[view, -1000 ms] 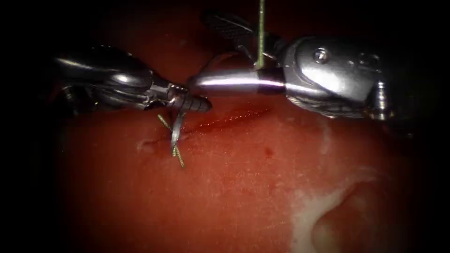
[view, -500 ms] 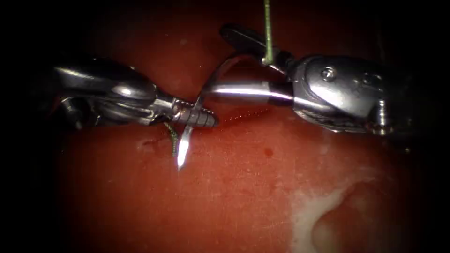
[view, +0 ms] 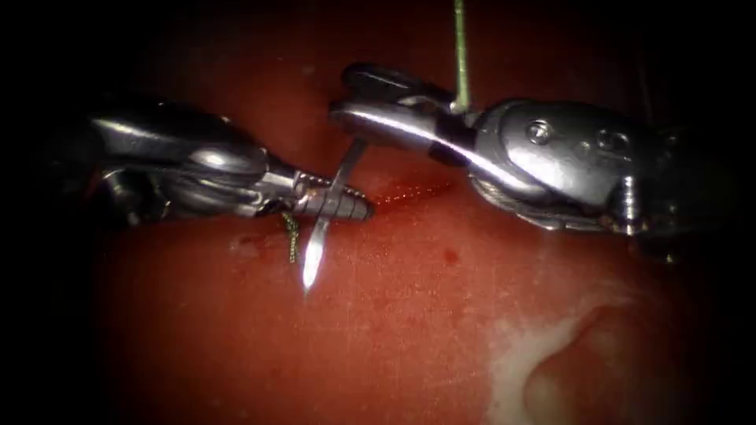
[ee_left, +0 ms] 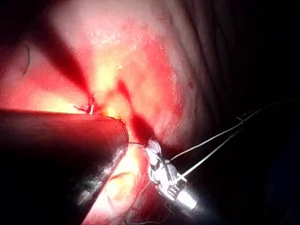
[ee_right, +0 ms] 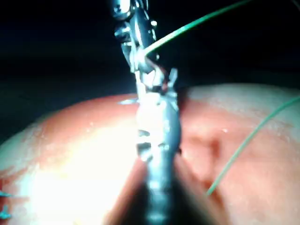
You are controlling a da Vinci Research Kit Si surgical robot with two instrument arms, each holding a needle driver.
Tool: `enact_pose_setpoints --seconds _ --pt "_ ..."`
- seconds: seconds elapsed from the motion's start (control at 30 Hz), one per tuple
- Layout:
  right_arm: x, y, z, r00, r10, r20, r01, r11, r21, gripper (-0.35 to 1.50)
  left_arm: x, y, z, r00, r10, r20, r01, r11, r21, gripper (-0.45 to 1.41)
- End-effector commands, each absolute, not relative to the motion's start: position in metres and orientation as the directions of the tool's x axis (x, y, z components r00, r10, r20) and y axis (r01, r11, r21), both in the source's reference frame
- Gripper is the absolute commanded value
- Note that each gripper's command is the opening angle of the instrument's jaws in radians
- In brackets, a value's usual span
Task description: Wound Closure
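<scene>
The curved needle is out of the tissue, its bright tip hanging free just in front of the cut's left part. My left tool comes in from the left and is shut on the needle about a third of the way back from the tip. Above and to the right, my right tool is shut on the needle's rear part. Green thread rises straight up from behind the right tool's jaws. Two strands of that thread cross the right wrist view.
A short cut end of thread sticks out of the tissue under the left tool. Red fluid lines the cut. A pale fatty patch with a hollow lies at the front right. Thin thread strands stretch across the left wrist view.
The left tool kept the needle's tip clear of the tissue. The right tool's open jaws came down around the needle's rear part and shut on it.
</scene>
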State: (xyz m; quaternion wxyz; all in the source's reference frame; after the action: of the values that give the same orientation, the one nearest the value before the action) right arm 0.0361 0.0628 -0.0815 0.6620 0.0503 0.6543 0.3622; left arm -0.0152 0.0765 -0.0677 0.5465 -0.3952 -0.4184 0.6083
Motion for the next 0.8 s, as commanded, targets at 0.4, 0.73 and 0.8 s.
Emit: enact_pose_setpoints --seconds 0.4,0.73,0.8 --pt "0.0358 0.0629 -0.0805 -0.067 0.545 -0.836 -0.345 0.773 0.532 -0.35 -0.0168 0.0773 -0.0666 -0.235 0.864 -0.445 -0.233 -0.494 -0.837 0.69" --pt "0.0348 0.0642 -0.0785 0.05 0.572 -0.818 -0.217 0.806 0.55 -0.35 -0.0161 0.077 -0.0665 -0.339 0.753 -0.563 -0.175 -0.639 -0.749 0.78" --pt "0.0347 0.0649 -0.0781 0.069 0.554 -0.829 -0.181 0.825 0.536 -0.35 -0.0154 0.0767 -0.0668 -0.352 0.744 -0.568 -0.203 -0.653 -0.729 0.78"
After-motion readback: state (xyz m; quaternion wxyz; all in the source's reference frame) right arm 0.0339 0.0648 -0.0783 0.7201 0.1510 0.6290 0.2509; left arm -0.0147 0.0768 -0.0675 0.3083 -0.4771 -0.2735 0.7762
